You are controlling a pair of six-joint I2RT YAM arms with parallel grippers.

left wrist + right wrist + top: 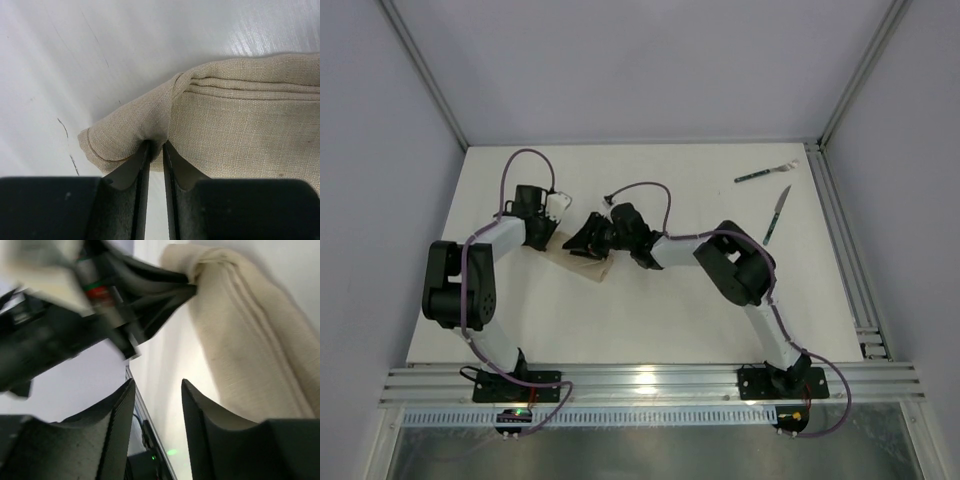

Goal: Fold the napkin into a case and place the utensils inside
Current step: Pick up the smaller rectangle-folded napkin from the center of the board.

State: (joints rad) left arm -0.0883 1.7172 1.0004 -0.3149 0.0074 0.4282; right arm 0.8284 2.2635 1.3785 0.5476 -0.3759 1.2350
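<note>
The soft beige-tan woven cloth napkin (592, 268) lies on the white worktop (650, 320), at about 9 o'clock from the worktop's centre and between the two hands. It is already folded down to a small, narrow bundle. The left wrist view shows the napkin (240, 125) with several stacked, parallel fold edges along its upper side and one rounded corner turned over. I cannot tell whether a diagonal pocket has been formed.

The weave is coarse and linen-like, matte, and soft enough to pucker.

The left hand (548, 238) meets the bundle from 10 o'clock. Its dark fingers stand a thin slit apart around the hand's centre (156, 146), with a pucker of cloth at the tips. I cannot tell whether they pinch it. The right hand (576, 246) sits at the bundle's 12 o'clock edge. Its ribbed black fingers are clearly apart around its centre (157, 385) with nothing between them, and the napkin (250, 340) lies just beside one finger.

The slim green-handled, silver-tined fork (765, 172) and the green-handled, silver-bladed knife (777, 215) lie well apart from the cloth, at 2 o'clock near the far right edge. By my judgement the folding is mostly done, while the pocket check and both insertions remain.
</note>
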